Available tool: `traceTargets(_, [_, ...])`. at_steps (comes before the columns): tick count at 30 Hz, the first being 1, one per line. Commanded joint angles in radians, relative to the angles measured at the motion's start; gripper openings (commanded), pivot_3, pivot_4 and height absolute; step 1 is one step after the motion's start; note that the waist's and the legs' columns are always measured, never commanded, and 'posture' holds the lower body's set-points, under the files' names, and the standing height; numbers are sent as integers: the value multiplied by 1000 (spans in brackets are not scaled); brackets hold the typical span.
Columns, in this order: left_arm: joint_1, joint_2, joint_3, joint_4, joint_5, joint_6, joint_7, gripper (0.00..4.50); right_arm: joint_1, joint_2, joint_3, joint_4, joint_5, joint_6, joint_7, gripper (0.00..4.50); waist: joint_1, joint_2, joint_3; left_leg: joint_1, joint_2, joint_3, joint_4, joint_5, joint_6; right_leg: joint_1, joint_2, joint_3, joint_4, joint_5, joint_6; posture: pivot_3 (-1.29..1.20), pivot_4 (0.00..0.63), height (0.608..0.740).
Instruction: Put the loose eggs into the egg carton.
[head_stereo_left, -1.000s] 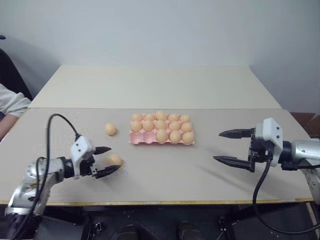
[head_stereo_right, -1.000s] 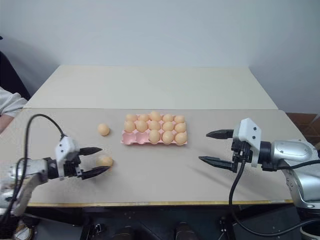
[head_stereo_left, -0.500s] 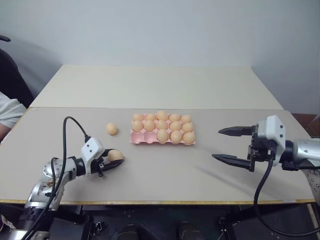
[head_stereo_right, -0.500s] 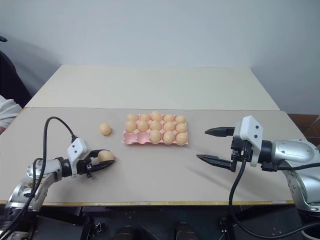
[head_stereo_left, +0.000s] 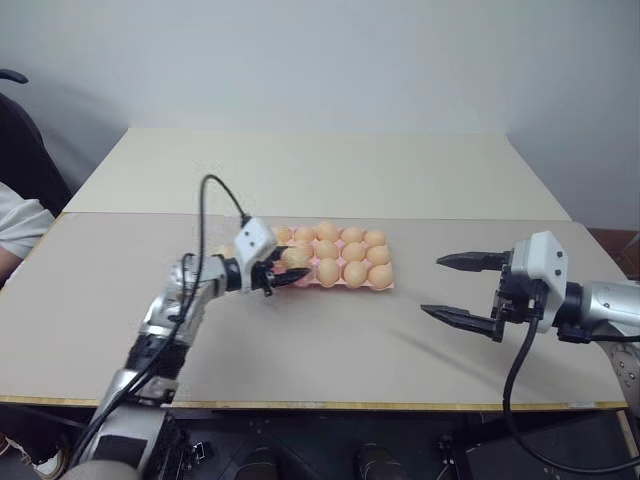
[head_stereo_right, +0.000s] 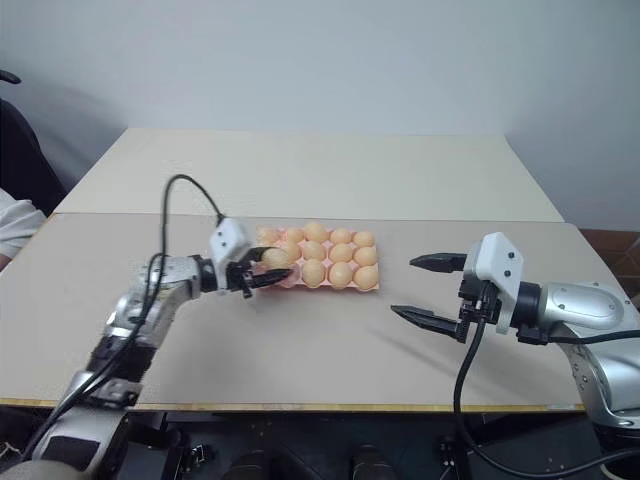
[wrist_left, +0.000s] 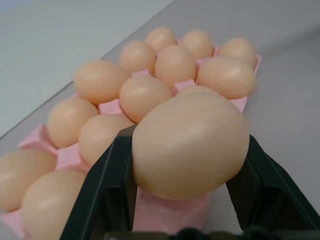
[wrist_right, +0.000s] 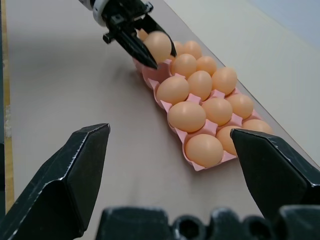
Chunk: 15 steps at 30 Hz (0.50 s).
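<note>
Now the left gripper (head_stereo_left: 287, 272) holds an egg (head_stereo_left: 294, 257) at the egg carton's (head_stereo_left: 385, 285) left edge.

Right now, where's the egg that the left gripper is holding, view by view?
Left eye: held egg at the pink egg carton's left end.
Right eye: same spot.
Left wrist: centre foreground, between black fingers.
Right wrist: far end.
Shared landmark: the carton.

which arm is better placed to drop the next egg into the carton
Left. Its end effector is shut on an egg right at the near-left corner of the egg carton. The right end effector hangs open and empty, well off to the carton's right.
</note>
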Motion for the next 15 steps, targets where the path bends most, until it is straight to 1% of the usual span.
traceTargets(1, [-47,-13,5,59,23,-41,6,3192,18,3,-39,-54,12,-8,-25,4500,-3,0,0,0,0,0,0,0,0,0,0,0,0,0,0,0,150,740])
traceTargets(5, [-41,-4,19,41,17,-49,-14,4426,44,1,-58,-75,21,-1,-47,4500,-4,0,0,0,0,0,0,0,0,0,0,0,0,0,0,0,150,740])
traceTargets(11, [-5,65,91,-80,-44,-7,-37,4469,60,0,-63,-88,32,1,-60,4500,-7,0,0,0,0,-1,0,0,0,0,0,0,1,0,0,0,150,740])
traceTargets(14, [48,140,168,-211,-135,83,-86,4469,59,2,-58,-86,39,-2,-55,4500,-8,0,0,0,0,0,0,0,0,0,0,0,1,0,0,0,150,740])
traceTargets(15, [85,189,214,-266,-177,124,-109,4469,58,1,-53,-79,37,-5,-51,4500,-7,0,0,0,0,0,0,0,0,0,0,0,1,0,0,0,150,740])
